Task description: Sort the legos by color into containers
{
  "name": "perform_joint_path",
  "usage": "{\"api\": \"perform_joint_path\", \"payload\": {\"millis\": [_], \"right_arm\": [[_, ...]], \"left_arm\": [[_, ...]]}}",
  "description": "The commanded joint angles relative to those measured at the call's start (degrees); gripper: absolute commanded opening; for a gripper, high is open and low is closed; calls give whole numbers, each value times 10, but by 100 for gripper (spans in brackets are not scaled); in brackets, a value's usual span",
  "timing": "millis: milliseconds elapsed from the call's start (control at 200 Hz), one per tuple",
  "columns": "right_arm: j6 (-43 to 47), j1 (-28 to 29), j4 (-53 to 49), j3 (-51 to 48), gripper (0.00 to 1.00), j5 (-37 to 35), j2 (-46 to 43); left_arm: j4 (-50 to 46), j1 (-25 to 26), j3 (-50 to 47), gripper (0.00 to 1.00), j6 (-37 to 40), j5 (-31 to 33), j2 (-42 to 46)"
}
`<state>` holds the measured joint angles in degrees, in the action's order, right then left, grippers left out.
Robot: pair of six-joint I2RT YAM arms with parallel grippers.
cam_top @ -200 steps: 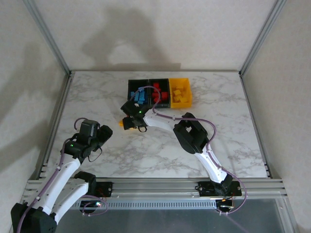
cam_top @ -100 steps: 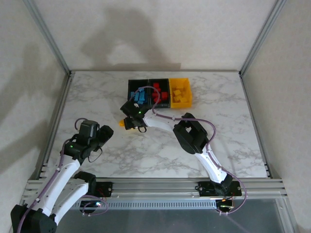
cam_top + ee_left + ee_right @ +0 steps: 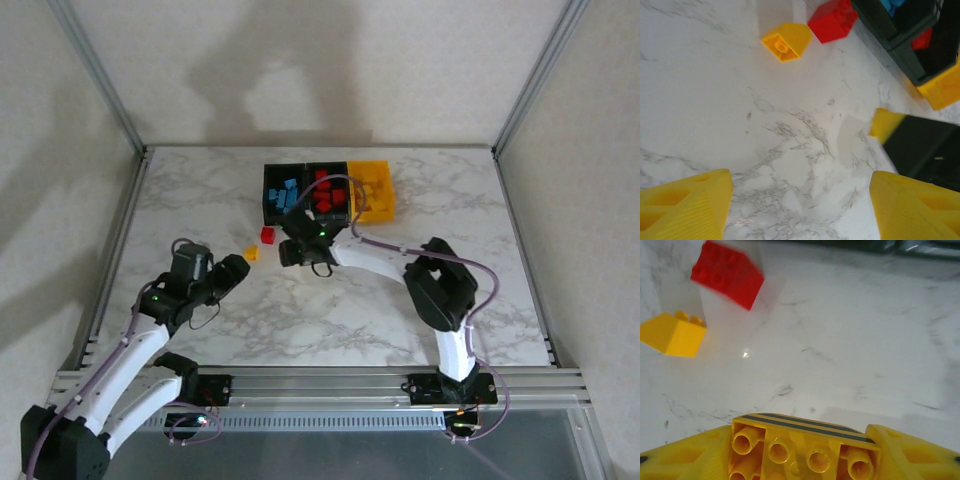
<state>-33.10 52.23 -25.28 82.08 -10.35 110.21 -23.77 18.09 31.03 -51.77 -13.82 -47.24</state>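
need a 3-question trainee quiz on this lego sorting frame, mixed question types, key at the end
1. Multiple choice: the right gripper holds A) a blue brick, B) a yellow brick, C) nothing.
2. True or false: the left gripper is open and empty.
3. Fill in: outside the bins, ___ loose bricks lie on the table.

Key: 1 B. 2 True. 3 Two: a red brick and a loose yellow brick.
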Motion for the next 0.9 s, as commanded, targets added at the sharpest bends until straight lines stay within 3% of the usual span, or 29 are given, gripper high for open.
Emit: {"api": "perform_joint_path", "payload": {"millis": [0, 190, 375, 626, 896], "right_arm": [[-5, -32, 7, -32, 58, -29, -60], [15, -96, -2, -52, 59, -37, -121], [35, -181, 2, -31, 59, -26, -124], [43, -263, 8, 63, 59, 0, -37], [25, -304, -3, 193, 60, 25, 83]], "left_arm": [[51, 40, 22, 72, -17, 6, -36], [102, 103, 73, 72, -28, 27, -124], [131, 147, 136, 72, -26, 37, -202], [136, 174, 169, 71, -25, 44, -247], [121, 175, 171, 71, -21, 62, -243]]}}
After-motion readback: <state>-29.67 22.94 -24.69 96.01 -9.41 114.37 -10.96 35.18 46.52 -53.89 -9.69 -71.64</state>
